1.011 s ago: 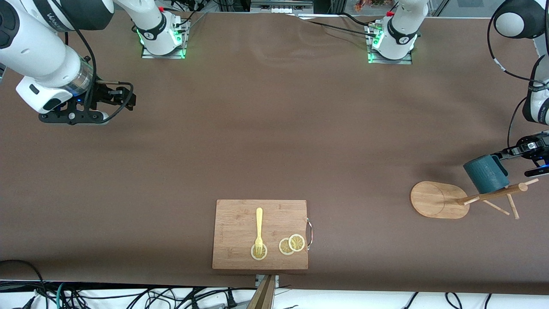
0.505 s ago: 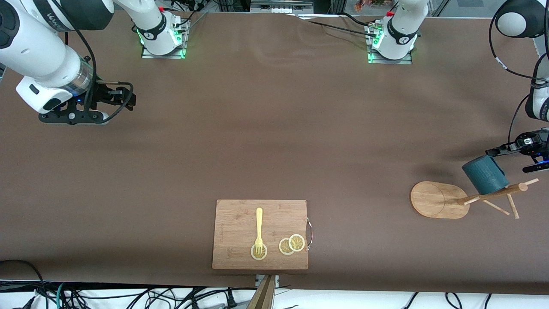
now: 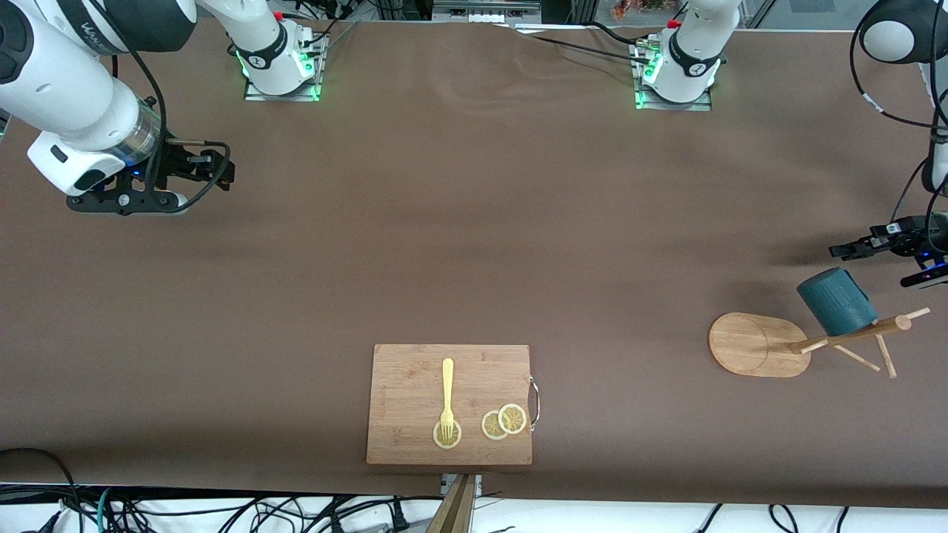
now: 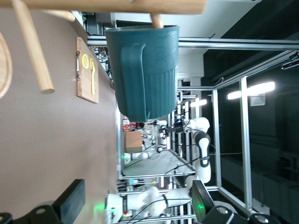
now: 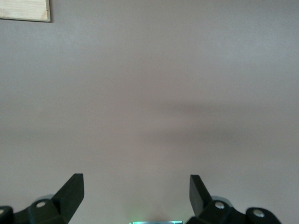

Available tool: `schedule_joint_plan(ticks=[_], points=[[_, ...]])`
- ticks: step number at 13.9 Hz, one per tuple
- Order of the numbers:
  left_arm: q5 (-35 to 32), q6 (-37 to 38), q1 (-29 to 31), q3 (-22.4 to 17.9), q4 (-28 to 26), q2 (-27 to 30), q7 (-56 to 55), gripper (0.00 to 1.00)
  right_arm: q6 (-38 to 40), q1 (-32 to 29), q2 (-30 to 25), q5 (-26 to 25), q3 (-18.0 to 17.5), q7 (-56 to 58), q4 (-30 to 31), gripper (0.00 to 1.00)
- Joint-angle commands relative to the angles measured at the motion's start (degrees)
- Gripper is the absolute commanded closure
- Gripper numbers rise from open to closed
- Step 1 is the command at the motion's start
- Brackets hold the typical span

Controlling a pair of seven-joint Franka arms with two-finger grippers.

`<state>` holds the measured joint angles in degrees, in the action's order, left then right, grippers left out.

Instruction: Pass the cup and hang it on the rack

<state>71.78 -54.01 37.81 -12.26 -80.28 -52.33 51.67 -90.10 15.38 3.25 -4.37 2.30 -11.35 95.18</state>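
The dark teal ribbed cup point(image 3: 837, 302) hangs on a peg of the light wooden rack point(image 3: 748, 344), which stands toward the left arm's end of the table. In the left wrist view the cup point(image 4: 147, 70) hangs below the rack's post point(image 4: 93, 5), its handle facing the camera. My left gripper point(image 3: 870, 266) hovers beside the cup, clear of it, open and empty point(image 4: 138, 186). My right gripper point(image 3: 222, 169) waits open over bare table at the right arm's end, nothing between its fingers point(image 5: 136, 184).
A wooden cutting board point(image 3: 415, 392) with a metal handle lies near the front edge, mid-table. It carries a yellow fork point(image 3: 446, 396) and lemon slices point(image 3: 503, 422). Brown cloth covers the table point(image 3: 474, 222).
My left gripper has drawn back from the cup toward the bases' side, open the whole time. The cup stays hanging on the rack. The right arm has not moved.
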Motion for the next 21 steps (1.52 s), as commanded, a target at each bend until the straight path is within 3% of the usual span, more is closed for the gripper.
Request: schedule_joint_plan(ticks=[1, 6, 9, 14, 17, 21], points=[[-6.45, 1.01, 0.42, -0.13, 8.71, 0.38, -0.07, 0.00, 0.10, 0.35, -0.71, -0.91, -0.02, -0.96, -0.08, 0.00], [-22.52, 1.80, -0.36, 0.30, 19.61, 6.00, -5.26, 0.00, 0.36, 0.35, -0.97, -0.82, -0.02, -0.96, -0.17, 0.00], [-33.86, 1.10, -6.32, 0.48, 25.43, 10.29, -5.44, 0.00, 0.19, 0.35, -1.06, -0.82, -0.02, -1.04, -0.17, 0.00], [-48.20, -2.67, -21.25, 0.30, 25.44, 20.05, -15.18, 0.00, -0.25, 0.26, -2.02, 0.41, 0.60, -1.04, 0.01, 0.00], [-55.68, -6.97, -29.96, 0.75, 24.91, 24.63, -20.46, 0.00, 0.45, 0.09, -5.00, 6.19, 3.92, -0.08, 0.18, 0.00], [-68.17, -17.86, -38.58, 0.83, 22.73, 31.21, -20.73, 0.00, 2.30, 0.09, -6.33, 7.18, 5.78, 0.54, 0.10, 0.00]])
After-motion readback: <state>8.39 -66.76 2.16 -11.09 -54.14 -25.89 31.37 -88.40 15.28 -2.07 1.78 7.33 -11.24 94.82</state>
